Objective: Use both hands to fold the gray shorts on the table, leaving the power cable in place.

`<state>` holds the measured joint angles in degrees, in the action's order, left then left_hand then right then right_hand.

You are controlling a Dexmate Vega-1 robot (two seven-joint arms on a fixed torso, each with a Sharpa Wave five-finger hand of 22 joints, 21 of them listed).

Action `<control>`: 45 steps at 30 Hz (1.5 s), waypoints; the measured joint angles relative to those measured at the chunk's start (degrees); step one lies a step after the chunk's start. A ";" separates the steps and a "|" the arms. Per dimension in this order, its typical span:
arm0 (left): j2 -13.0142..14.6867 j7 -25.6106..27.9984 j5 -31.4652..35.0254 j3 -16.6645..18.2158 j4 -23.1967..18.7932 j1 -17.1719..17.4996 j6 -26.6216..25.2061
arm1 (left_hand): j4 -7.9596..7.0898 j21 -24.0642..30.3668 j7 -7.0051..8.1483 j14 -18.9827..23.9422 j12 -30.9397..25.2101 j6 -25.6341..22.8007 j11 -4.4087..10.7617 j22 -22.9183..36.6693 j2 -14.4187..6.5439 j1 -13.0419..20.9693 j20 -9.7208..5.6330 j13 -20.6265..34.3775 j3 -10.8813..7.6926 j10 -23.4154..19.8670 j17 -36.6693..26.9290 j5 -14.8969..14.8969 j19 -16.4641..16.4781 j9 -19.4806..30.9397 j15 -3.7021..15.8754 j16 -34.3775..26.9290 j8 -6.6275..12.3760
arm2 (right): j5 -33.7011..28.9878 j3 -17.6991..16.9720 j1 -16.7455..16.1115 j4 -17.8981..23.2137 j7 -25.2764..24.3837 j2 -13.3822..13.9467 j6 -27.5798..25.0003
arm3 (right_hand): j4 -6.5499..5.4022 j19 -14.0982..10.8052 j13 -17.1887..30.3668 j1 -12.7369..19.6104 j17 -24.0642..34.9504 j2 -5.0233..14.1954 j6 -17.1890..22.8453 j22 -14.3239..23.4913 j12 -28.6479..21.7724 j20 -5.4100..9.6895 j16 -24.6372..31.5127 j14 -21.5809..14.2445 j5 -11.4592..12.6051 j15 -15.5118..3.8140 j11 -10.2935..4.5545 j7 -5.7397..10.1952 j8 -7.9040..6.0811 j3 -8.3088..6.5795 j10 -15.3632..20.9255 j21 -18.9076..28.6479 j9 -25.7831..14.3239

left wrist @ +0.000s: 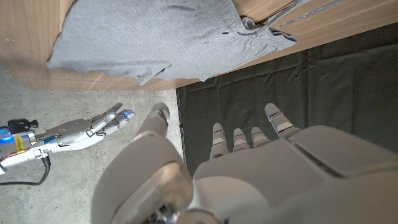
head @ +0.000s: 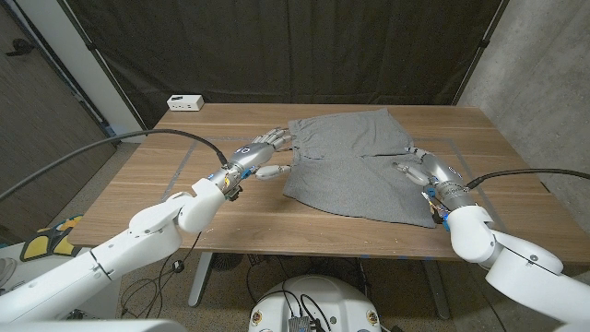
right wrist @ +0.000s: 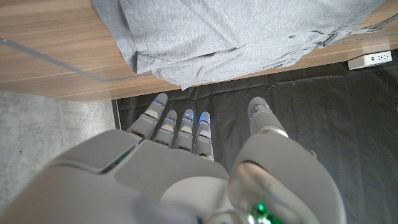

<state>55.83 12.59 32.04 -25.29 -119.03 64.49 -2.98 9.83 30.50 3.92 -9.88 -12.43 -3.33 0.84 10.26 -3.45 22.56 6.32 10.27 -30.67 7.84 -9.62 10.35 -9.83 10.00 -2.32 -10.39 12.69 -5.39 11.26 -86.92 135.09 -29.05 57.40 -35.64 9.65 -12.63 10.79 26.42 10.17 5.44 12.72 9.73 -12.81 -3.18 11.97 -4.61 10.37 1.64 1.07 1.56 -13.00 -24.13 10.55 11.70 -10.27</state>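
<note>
Nearest the camera, two white robot arms enter from the bottom corners of the head view, each cut off by the frame edge below the elbow. The left hand [head: 259,153] sits at the left edge of the one pair of gray fabric shorts [head: 352,164], fingers extended and spread toward the cloth; whether its fingertips touch or pinch the fabric cannot be made out at this size. In the left wrist view the left hand [left wrist: 249,168] shows its fingers apart with nothing between them. The right hand [head: 421,167] sits at the right edge of the shorts, fingers extended toward the cloth; contact again cannot be confirmed. In the right wrist view the right hand [right wrist: 186,149] has its fingers straight and close together, thumb apart, holding nothing visible. The shorts lie spread flat at the middle of the wooden table [head: 230,212], slightly askew, waistband toward the left side, the near hem partly hidden by the right wrist. One dark cable [head: 175,135] runs along the left arm. At the far left corner stands one white rectangular power strip [head: 185,102]. A dark curtain [head: 277,46] hangs behind the table.
</note>
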 measured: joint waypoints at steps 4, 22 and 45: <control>0.58 -0.37 1.53 0.15 -0.93 0.74 -1.07 | 0.18 -0.21 -0.14 0.00 -0.30 -1.58 -0.13 0.00 0.37 1.43 0.00 0.00 -0.09 -0.80 0.00 0.00 0.00 0.00 0.00 -0.22 0.32 | -1.42 0.72 -0.70 1.14 -0.63 -0.17 -2.48 | 0.24 -0.40 0.00 0.97 -0.06 -0.21 1.06 0.00 -0.34 -0.40 0.00 -0.43 0.00 -0.43 -0.11 -0.23 0.00 -0.24 1.19 0.00 0.00; 1.77 -3.96 10.19 -1.29 -3.96 1.44 -6.48 | 0.46 -1.91 0.07 -0.07 -0.30 -11.43 1.31 -0.13 3.11 9.57 -0.79 0.00 -0.01 -3.07 0.00 0.46 0.22 0.28 -0.39 -0.22 2.38 | -7.13 5.36 -1.35 5.23 -2.76 -0.28 -15.01 | 1.21 -3.26 0.00 8.08 0.11 -2.90 7.44 0.00 -0.09 -1.84 0.00 -3.20 0.26 -2.16 -1.06 0.02 -1.21 -1.22 3.91 0.49 -0.28; 0.50 -14.14 24.77 -6.15 -5.22 -1.52 -13.40 | 0.48 -3.56 3.64 0.11 0.00 -20.07 1.54 -0.12 6.51 18.36 -0.34 0.00 0.89 -3.89 0.00 1.78 2.44 0.59 -2.00 -0.21 4.22 | -11.67 18.05 5.57 8.35 -3.50 1.05 -32.68 | 1.33 -5.83 0.29 19.38 0.10 -7.91 17.59 0.29 0.34 -0.50 0.00 -5.23 2.81 -3.80 -3.02 1.62 -3.45 -1.83 7.30 0.50 -0.28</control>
<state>56.33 -1.55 56.80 -31.44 -124.25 62.97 -16.38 10.31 26.93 7.56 -9.78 -12.43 -23.40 2.38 10.14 3.06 40.92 5.97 10.27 -29.78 3.94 -9.62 12.13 -7.39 10.60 -4.32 -10.61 16.91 -17.06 29.31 -81.35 143.44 -32.55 58.46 -68.32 10.98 -18.45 11.08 45.80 10.28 -2.47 30.31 10.02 -12.47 -3.68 11.97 -9.84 13.18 -2.16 -1.96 3.18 -16.45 -25.95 17.85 12.19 -10.54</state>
